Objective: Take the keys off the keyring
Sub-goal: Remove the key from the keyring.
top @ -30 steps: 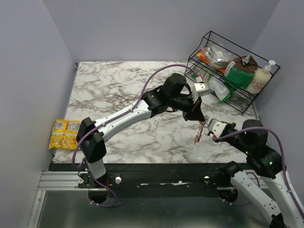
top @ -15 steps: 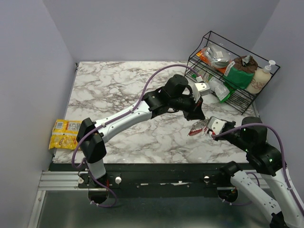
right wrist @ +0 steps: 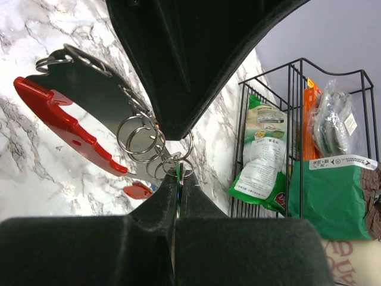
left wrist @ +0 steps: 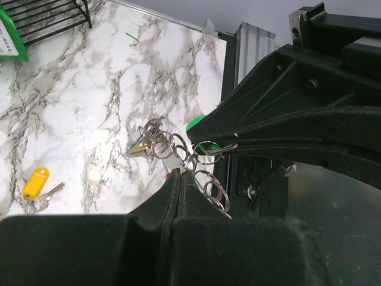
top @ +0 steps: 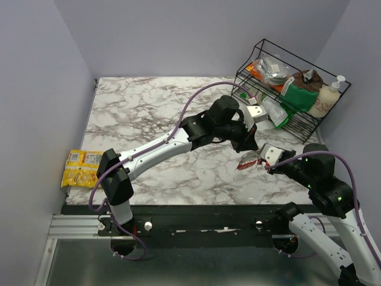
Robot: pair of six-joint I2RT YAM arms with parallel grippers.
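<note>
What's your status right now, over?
Left gripper and right gripper both shut, pinching the small rings between them. Red keyring hangs off those rings. One yellow key lies loose on the table. Wire rack stands well aside.

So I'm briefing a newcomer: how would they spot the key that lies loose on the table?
On the marble table, look at the bare stretch some way out from the wire rack. The yellow-tagged key lies flat there alone, whereas the other keys hang bunched together on rings.
</note>
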